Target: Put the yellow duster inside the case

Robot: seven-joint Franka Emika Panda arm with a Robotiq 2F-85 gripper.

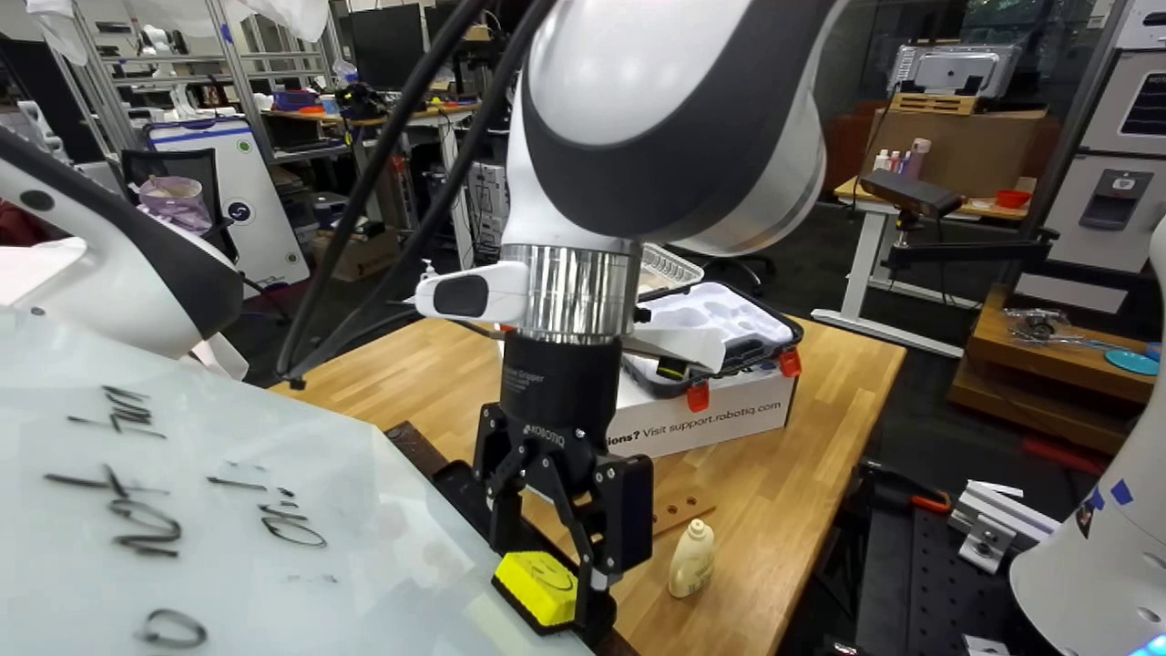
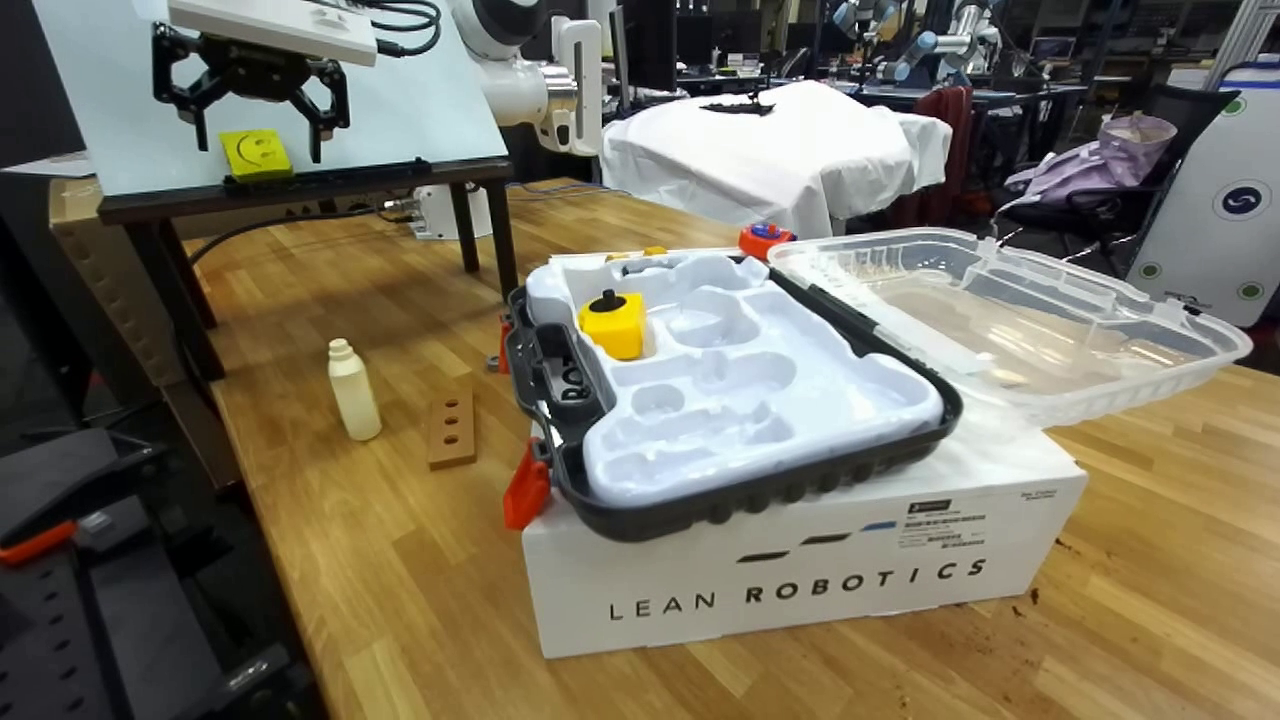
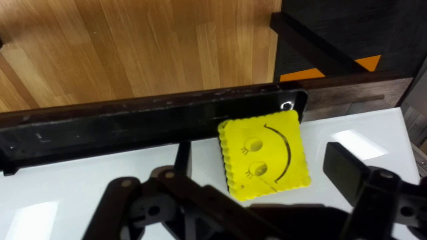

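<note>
Nearest, the duster (image 3: pixel 265 158) lies on the sloping board (image 3: pixel 76 176), slightly askew between the fingers (image 3: pixel 343 173); closing as it stands could load one corner first and spin it. Whether the fingers reach down beside the duster I cannot tell: too high a pinch would probably slip off its scalloped top, too low would jam them against the board beneath it.

The gripper (image 2: pixel 260 152) is spread well past the duster's width and grasps nothing; the wrist view shows a strip of board on either side of the duster. In an exterior view one fingertip (image 1: pixel 596 618) overlaps the duster's edge, so I would not rule out a touch there.

Under the duster's downhill edge runs the tray (image 3: pixel 110 135), which could catch it if the lift drags sideways.

Farther from the duster, down on the table (image 2: pixel 430 620), stands the bottle (image 2: pixel 354 395); a low carry could knock it over.

Farthest, well apart from the duster, the case (image 2: pixel 830 400) sits on the box (image 2: pixel 800 590), its lid (image 2: pixel 1020 310) folded back on the side away from the duster. A yellow block (image 2: pixel 622 340) sits in the case, at the end nearer the duster, and the moulded inside is uneven; letting go off-centre could leave the duster tilted or perched on the block.
</note>
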